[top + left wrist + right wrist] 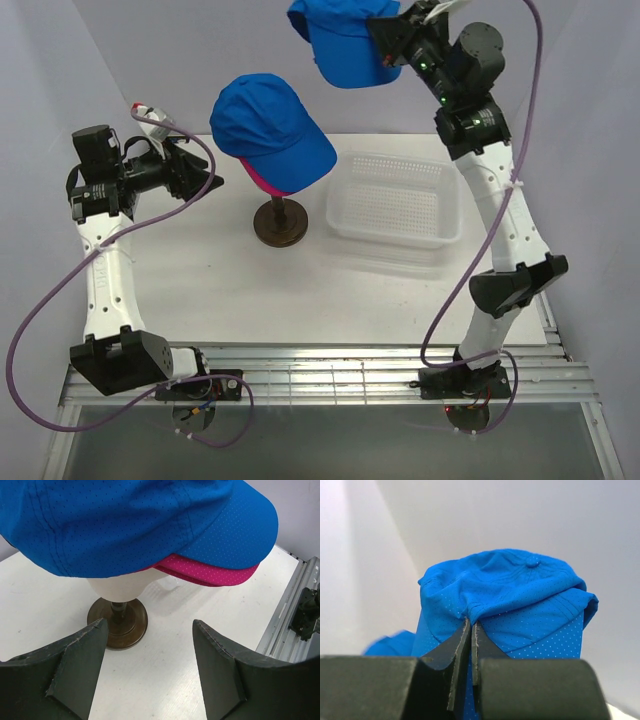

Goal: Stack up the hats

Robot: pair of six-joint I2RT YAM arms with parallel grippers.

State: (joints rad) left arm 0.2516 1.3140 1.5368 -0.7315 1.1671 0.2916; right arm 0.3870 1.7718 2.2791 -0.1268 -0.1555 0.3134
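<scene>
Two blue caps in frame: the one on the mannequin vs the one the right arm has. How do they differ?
The worn blue cap sits on the mannequin head, over a pink cap. The held blue cap hangs in the air, pinched by the right gripper, fingers shut. The worn one is rounded and filled out, while the held one is bunched and creased. Both are bright blue, dotted fabric.
</scene>
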